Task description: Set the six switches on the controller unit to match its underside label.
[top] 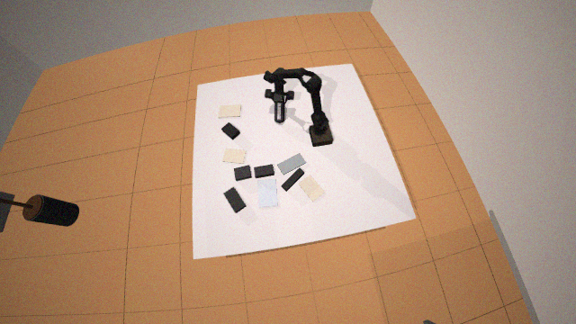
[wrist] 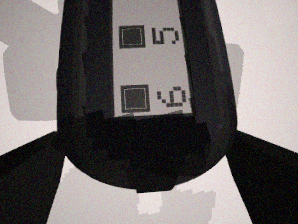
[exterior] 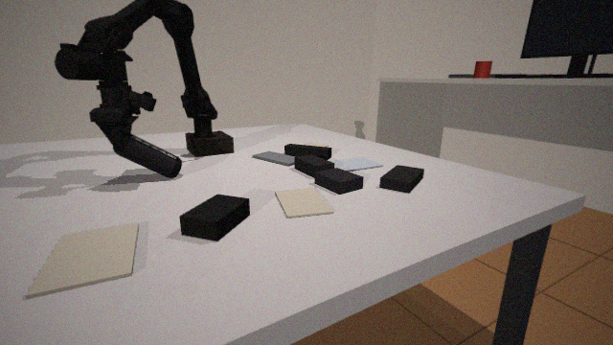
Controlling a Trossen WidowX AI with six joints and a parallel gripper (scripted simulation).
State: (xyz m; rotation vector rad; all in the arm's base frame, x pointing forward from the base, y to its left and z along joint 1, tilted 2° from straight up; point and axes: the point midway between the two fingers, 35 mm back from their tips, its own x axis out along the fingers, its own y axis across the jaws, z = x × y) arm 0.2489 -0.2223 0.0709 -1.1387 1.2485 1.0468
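The dark grey controller unit (top: 279, 120) (exterior: 155, 157) (wrist: 150, 142) is held tilted in my gripper (top: 279, 98) (exterior: 120, 139) (wrist: 146, 141), its lower end close above the bench; contact cannot be told. My gripper is shut on the unit, one finger on each side in the wrist view. The pale underside label (wrist: 154, 62) faces the wrist camera. Square 5 (wrist: 132, 36) and square 6 (wrist: 135, 98) both look filled dark. Squares 1 to 4 are outside the wrist view. The rocker switches face away and are hidden, so their settings cannot be told.
A black block (top: 230, 130) (exterior: 215, 218) lies between two cream plates (top: 229, 111) (top: 234, 156). Further off are several dark modules, a grey plate (top: 292, 163) (exterior: 274, 158), a light blue plate (top: 267, 193) (exterior: 359, 164) and another cream plate (top: 311, 188). My arm's base (top: 321, 136) (exterior: 210, 144) stands nearby.
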